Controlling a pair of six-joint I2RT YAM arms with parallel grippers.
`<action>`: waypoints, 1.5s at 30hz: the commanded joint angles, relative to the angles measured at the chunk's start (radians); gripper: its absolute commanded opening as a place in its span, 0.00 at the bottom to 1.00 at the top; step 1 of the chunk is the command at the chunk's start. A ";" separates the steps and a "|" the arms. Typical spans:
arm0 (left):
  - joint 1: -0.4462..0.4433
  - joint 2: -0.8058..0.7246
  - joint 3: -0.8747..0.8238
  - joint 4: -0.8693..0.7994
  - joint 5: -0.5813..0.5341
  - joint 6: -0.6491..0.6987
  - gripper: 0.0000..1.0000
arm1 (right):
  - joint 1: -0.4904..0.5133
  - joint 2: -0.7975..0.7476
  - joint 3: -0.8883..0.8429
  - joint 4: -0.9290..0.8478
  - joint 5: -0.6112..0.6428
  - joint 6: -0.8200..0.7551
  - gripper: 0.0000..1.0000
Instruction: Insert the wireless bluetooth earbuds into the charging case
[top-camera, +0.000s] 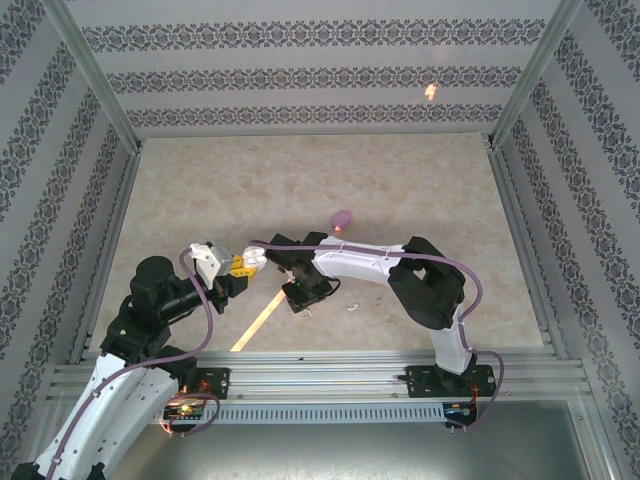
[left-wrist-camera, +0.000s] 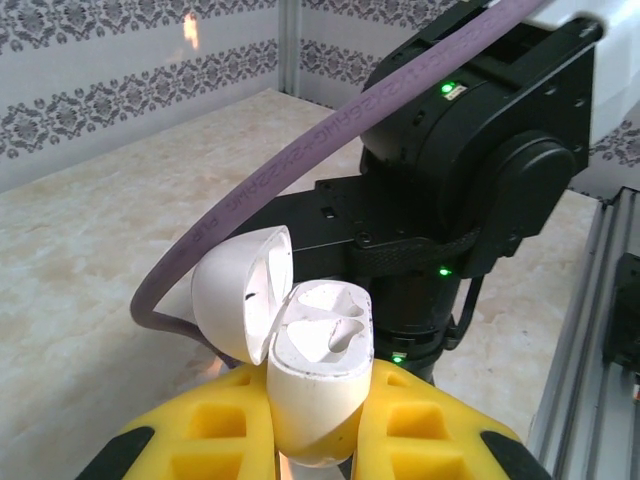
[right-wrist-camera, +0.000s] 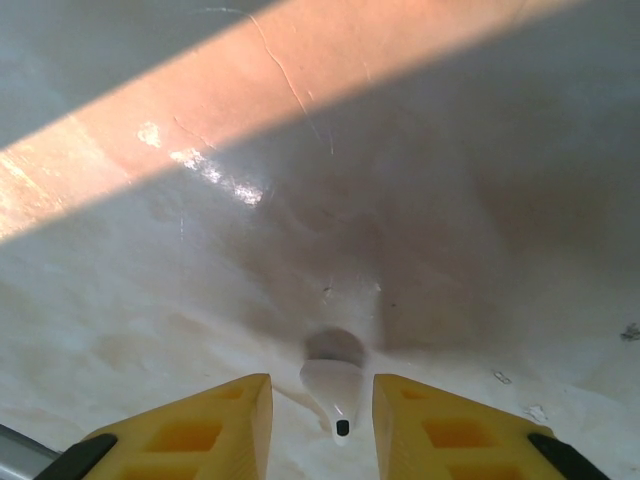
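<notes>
A whitish earbud (right-wrist-camera: 335, 392) lies on the tabletop (right-wrist-camera: 150, 300) between the parted jaws of my right gripper (right-wrist-camera: 322, 388), a sliver of gap either side. My left gripper (left-wrist-camera: 318, 385) is clenched on the white charging case (left-wrist-camera: 312, 410), with the lid (left-wrist-camera: 235, 290) flipped open and both sockets empty.
</notes>
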 joint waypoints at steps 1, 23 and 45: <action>0.012 -0.013 -0.014 0.011 0.071 0.024 0.02 | 0.012 -0.010 -0.001 0.002 -0.012 -0.009 0.32; 0.012 -0.045 0.039 -0.065 0.142 0.014 0.01 | -0.018 -0.038 -0.023 0.003 -0.035 -0.013 0.34; 0.012 -0.042 0.045 -0.056 0.134 0.011 0.01 | 0.013 0.060 0.042 -0.061 -0.007 -0.062 0.35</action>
